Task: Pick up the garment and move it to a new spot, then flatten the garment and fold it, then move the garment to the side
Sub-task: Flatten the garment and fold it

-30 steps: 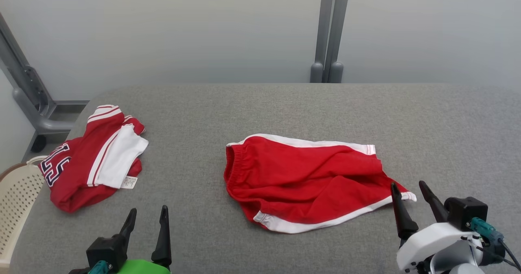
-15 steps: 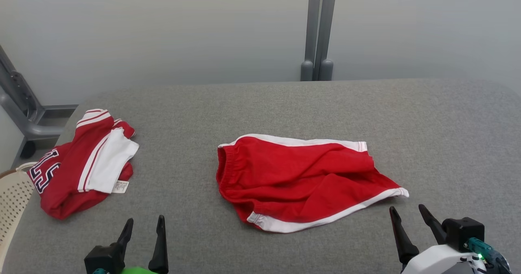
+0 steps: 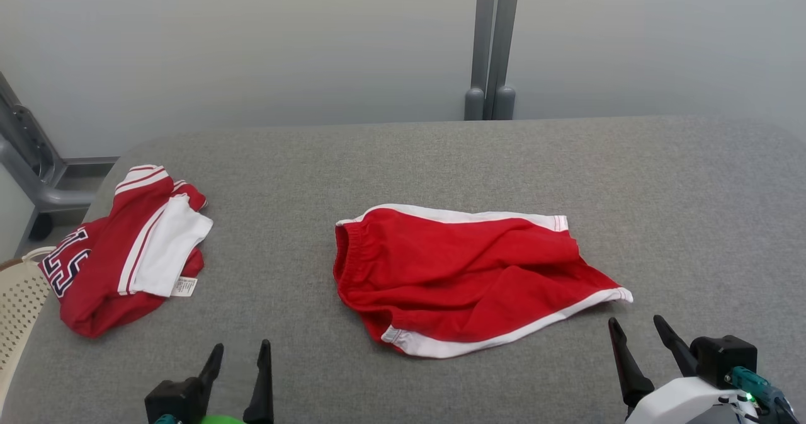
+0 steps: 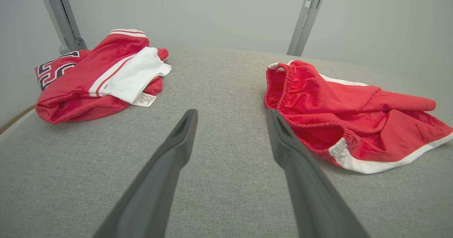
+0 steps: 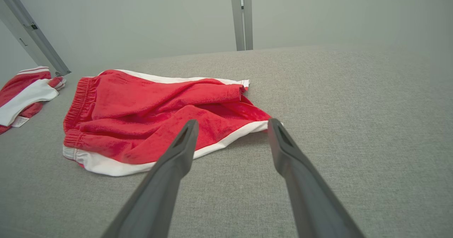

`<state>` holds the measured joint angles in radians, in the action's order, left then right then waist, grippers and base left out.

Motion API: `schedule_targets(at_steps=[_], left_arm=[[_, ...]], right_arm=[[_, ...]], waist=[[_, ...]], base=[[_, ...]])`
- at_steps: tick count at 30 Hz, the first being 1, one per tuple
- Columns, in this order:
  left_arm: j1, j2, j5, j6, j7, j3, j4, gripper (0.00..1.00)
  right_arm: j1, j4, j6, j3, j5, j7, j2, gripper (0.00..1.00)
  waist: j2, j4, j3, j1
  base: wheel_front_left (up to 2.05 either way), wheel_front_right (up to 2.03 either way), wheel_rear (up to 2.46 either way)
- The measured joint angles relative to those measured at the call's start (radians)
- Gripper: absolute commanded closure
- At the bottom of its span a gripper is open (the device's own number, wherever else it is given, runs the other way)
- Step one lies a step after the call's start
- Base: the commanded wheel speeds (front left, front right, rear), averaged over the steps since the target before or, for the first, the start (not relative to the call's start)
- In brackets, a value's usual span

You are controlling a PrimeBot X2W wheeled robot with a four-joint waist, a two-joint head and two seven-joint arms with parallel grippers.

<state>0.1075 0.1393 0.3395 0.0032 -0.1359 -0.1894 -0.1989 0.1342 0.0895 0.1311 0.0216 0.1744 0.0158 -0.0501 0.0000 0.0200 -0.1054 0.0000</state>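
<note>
Shorts: red shorts [image 3: 466,279] with white trim lie rumpled mid-desk [image 3: 441,159], waistband toward the robot's left, seemingly placed for flattening.
Left gripper: the left gripper [image 3: 242,344] hovers with fingers parted and empty, near the waistband side but apart from it.
Right gripper: the right gripper [image 3: 634,319] is likewise parted and empty, just short of the trailing hem corner.
Jersey: a jersey [image 3: 119,254] sits bunched at the desk's left edge beside a basket [image 3: 19,298], apparently set aside.

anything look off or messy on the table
Nothing is damaged or spilled. The red shorts lie rumpled and creased, not flat, in the middle of the table. The red jersey sits bunched in a heap at its left edge, label showing.
</note>
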Motion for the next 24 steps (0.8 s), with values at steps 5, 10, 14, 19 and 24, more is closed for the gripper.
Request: schedule_targets(at_steps=[5, 10, 14, 19, 24], left_arm=[[-0.021, -0.012, 0.035, -0.047, 0.056, -0.044, -0.003, 0.00], [-0.076, -0.028, 0.033, -0.083, 0.136, -0.130, -0.009, 0.00], [-0.126, -0.037, 0.024, -0.097, 0.194, -0.189, -0.043, 0.00], [-0.176, -0.050, 0.016, -0.109, 0.214, -0.247, -0.092, 0.00], [-0.236, -0.059, 0.009, -0.118, 0.222, -0.294, -0.137, 0.00]], right_arm=[[-0.026, 0.000, 0.000, 0.011, -0.006, -0.065, 0.000, 0.00], [-0.084, 0.006, 0.000, 0.014, -0.052, -0.155, -0.036, 0.00], [-0.138, 0.043, 0.000, 0.009, -0.079, -0.212, -0.093, 0.00], [-0.215, 0.111, 0.000, -0.007, -0.101, -0.225, -0.141, 0.00], [-0.287, 0.188, 0.000, -0.013, -0.109, -0.204, -0.162, 0.00]], waist=[[0.0000, -0.008, 0.009, 0.0000], [0.0000, -0.019, 0.027, 0.0000], [0.0000, -0.027, 0.050, 0.0000], [0.0000, -0.038, 0.086, 0.0000], [0.0000, -0.044, 0.129, 0.0000]], base=[[0.00, 0.00, 0.00], [0.00, 0.00, 0.00], [0.00, 0.00, 0.00], [0.00, 0.00, 0.00], [0.00, 0.00, 0.00]])
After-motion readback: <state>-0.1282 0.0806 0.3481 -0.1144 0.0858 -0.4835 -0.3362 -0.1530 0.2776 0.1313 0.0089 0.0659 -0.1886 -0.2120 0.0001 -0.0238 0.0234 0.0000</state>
